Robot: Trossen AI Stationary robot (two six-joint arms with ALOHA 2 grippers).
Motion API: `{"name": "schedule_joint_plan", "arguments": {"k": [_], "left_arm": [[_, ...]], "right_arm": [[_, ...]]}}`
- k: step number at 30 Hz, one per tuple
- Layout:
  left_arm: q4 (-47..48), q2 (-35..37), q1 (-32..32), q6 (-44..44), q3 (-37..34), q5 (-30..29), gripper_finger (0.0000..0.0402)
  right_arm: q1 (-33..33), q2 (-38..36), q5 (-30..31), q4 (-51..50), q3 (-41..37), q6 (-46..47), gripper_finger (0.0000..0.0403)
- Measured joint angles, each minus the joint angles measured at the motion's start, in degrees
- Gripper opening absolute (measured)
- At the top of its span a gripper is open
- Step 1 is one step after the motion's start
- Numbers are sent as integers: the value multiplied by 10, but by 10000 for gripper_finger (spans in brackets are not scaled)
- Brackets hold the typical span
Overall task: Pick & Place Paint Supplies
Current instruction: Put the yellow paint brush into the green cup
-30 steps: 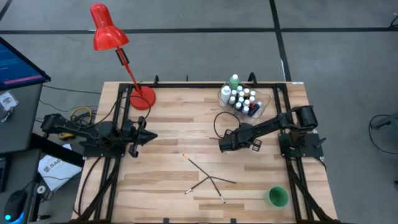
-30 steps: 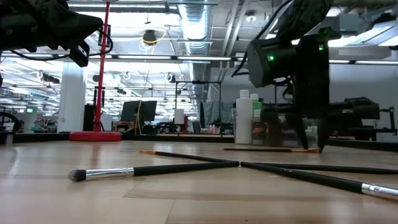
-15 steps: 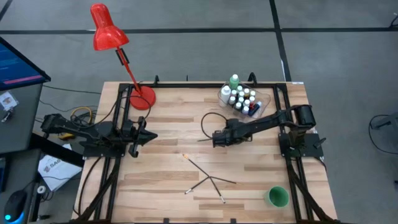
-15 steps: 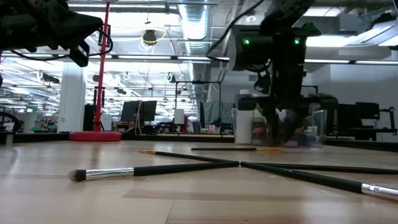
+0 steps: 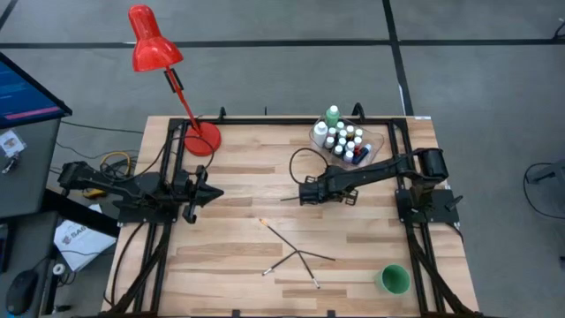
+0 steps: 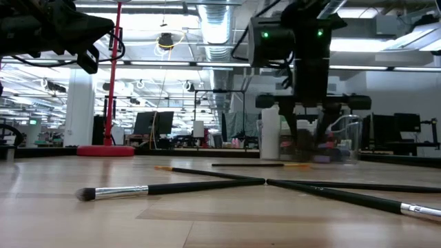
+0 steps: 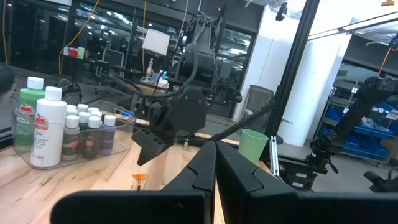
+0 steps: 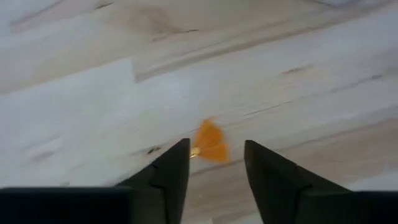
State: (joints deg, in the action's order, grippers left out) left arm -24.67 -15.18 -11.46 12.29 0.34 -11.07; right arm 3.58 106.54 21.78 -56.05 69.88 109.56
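Note:
A thin dark paintbrush [image 6: 258, 164] with orange bristles [image 8: 209, 143] lies flat on the table near its middle. My right gripper [image 8: 216, 145] hangs open just above the bristle end, pointing steeply down, one finger on each side of the bristles and clear of them; in the high view my right gripper [image 5: 305, 195] covers that end. Four more brushes [image 5: 300, 256] lie with their handle ends meeting nearer the front edge. Small white-capped bottles, a green bottle [image 5: 332, 115] and a white bottle [image 5: 320, 134] stand in the clear tub [image 5: 369, 148]. My left gripper [image 5: 216, 193] waits shut at the left.
A green cup [image 5: 394, 279] stands at the near right corner. A red desk lamp has its base [image 5: 201, 140] at the far left. The right arm's cable [image 5: 300, 163] loops over the table beside the tub. Bare wood lies between the two grippers.
My right gripper has gone toward the table's left edge, sliding the orange-tipped brush along the table with it. It has then risen a little, opened and let go. The brush now lies still where it was left.

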Motion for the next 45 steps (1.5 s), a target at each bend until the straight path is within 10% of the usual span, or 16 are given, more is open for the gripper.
{"name": "schedule_joint_plan", "arguments": {"k": [7,17,45], "left_arm": [[-1,0,0,0,0,0,2],[-3,0,0,0,0,0,2],[-3,0,0,0,0,0,2]], "right_arm": [[1,12,-2,18,-1,89,212],[1,83,-16,32,2,132,202],[-39,86,-39,2,24,-4,2]]}}
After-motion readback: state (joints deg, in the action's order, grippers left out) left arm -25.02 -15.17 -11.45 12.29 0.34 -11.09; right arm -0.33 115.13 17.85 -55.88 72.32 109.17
